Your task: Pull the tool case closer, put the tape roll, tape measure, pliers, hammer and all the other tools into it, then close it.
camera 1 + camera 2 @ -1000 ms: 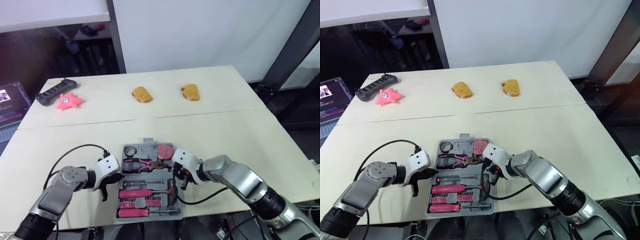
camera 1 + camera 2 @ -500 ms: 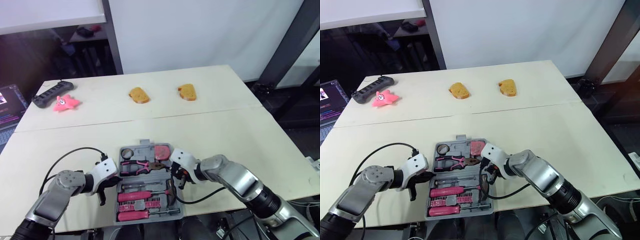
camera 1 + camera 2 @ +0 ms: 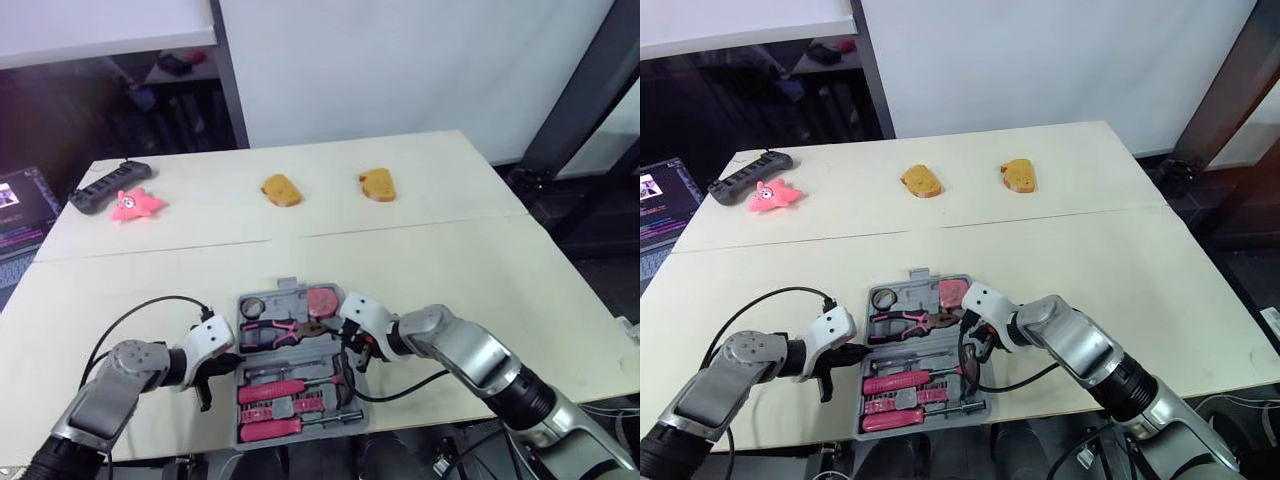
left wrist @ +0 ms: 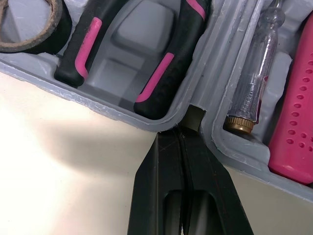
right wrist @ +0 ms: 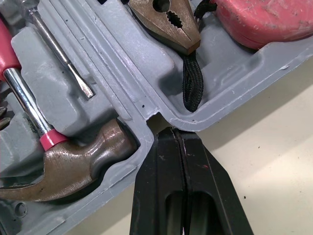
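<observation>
Left claw (image 4: 182,134), right claw (image 5: 177,133) closed at tool case (image 5: 146,63), tape roll (image 4: 34,45) cropped

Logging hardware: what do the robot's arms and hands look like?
The left arm and right arm are silver-grey rounded segments with black joints, each ending in a white angular housing. The left hand and right hand each have two flat black fingers. A thin black cable loops beside each arm.
</observation>
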`<state>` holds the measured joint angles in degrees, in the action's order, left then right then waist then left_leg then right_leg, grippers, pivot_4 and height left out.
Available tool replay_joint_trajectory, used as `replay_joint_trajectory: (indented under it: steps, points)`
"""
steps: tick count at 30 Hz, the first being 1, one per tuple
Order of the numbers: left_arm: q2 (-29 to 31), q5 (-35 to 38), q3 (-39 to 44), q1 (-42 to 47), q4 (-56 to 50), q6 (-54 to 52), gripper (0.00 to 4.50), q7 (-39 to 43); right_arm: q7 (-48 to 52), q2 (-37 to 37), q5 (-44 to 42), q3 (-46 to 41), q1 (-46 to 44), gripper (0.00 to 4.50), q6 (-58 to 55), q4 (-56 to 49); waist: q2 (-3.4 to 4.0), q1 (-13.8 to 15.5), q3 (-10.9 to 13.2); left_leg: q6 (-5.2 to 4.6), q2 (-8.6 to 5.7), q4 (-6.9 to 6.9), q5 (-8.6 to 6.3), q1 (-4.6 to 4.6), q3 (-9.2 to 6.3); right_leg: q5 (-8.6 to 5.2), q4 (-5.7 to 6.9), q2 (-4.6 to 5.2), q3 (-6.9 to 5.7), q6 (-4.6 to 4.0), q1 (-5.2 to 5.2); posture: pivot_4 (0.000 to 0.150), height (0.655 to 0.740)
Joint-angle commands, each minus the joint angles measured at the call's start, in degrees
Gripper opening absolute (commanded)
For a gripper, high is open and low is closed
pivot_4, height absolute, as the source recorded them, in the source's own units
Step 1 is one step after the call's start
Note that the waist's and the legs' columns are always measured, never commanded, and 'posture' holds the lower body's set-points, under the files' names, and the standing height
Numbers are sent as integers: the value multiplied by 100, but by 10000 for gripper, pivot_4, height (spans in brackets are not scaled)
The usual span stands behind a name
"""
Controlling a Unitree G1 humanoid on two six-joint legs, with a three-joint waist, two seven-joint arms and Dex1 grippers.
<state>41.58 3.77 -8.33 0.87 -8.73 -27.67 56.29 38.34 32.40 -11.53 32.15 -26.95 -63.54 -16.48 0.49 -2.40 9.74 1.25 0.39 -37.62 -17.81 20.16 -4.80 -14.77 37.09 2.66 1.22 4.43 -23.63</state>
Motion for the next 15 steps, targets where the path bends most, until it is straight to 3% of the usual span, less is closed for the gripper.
replay_joint_trajectory:
  steps: [1, 15]
  points:
    - [-98, -90, -400, -89, 205, -30, 0, -16, 88, -107, -85, 9, -33, 168, 53, -241, 0, 1, 0, 0, 0, 0, 0, 0, 0, 0, 0, 0, 0, 0, 0, 1500, 7400]
    - [-135, -112, -431, -44, 260, 57, 0, -39, 179, 59, -186, 21, 132, 168, -325, -520, 1, 52, 0, 0, -2, 1, 0, 6, -3, -1, -8, 4, -3, 1, 0, 1500, 7400]
